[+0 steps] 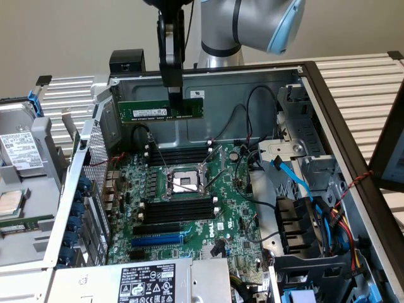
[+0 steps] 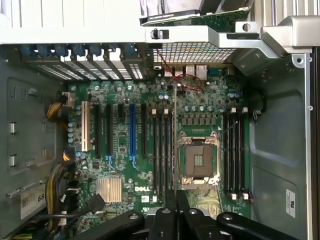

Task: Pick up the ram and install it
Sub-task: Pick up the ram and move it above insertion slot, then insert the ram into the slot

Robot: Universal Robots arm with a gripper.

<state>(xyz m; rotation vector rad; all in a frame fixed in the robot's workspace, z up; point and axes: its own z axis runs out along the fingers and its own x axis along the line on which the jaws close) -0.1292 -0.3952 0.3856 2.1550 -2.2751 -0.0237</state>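
The ram [image 1: 161, 109] is a long, thin green stick with a whitish label. It hangs level above the back of the motherboard [image 1: 243, 218], with my gripper [image 1: 175, 95] shut on its top edge from above. Below it lie black memory slots [image 1: 180, 154] with white end clips, then the CPU socket [image 1: 183, 183], then a second bank of slots [image 1: 177, 208]. In the wrist view the ram [image 2: 175, 145] appears edge-on as a thin line running out from my gripper [image 2: 176, 199], between one bank of slots [image 2: 160, 150] and the CPU socket [image 2: 198, 160].
A blue slot [image 1: 158, 240] and a labelled power supply [image 1: 148, 281] sit at the front. Cables and a blue SATA lead [image 1: 293, 180] crowd the drive bay on the exterior view's right. The case walls [image 1: 208, 72] enclose the board. A hard drive [image 1: 19, 151] lies outside the case on the exterior view's left.
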